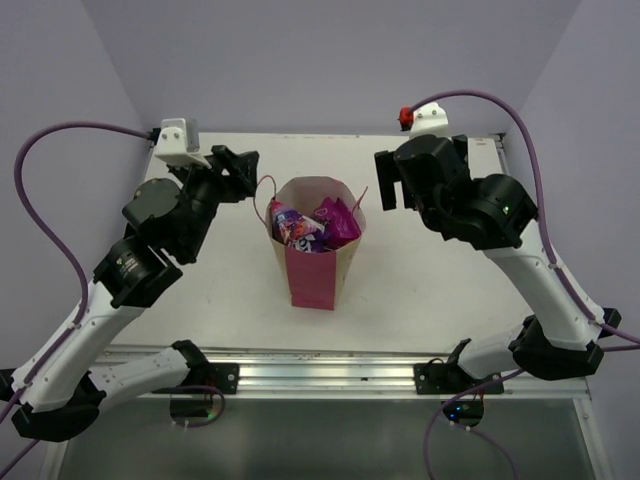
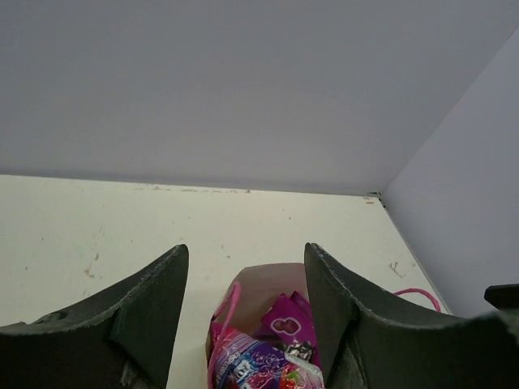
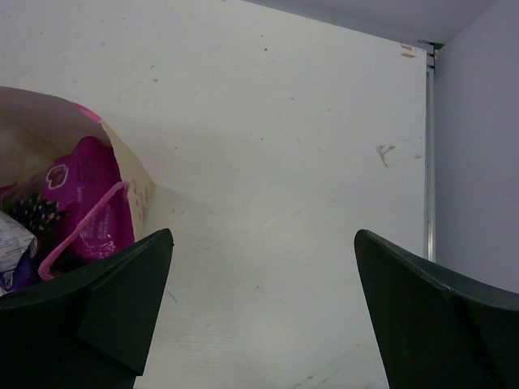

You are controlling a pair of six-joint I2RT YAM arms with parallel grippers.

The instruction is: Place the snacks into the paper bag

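Snacks (image 1: 300, 228): packed inside the bag, purple and pink packets seen at the top.
Bag (image 1: 312, 278): stood upright in the middle of the counter (image 1: 430, 290).
Left fingers (image 2: 150, 312): held apart, near the bag.
Right fingers (image 3: 109, 312): held wide apart.

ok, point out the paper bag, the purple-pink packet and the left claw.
paper bag (image 1: 312, 282): top external view, on its magenta front panel.
purple-pink packet (image 3: 81, 190): right wrist view, on its glossy face inside the bag.
left claw (image 2: 247, 251): left wrist view, midway between its open fingertips.
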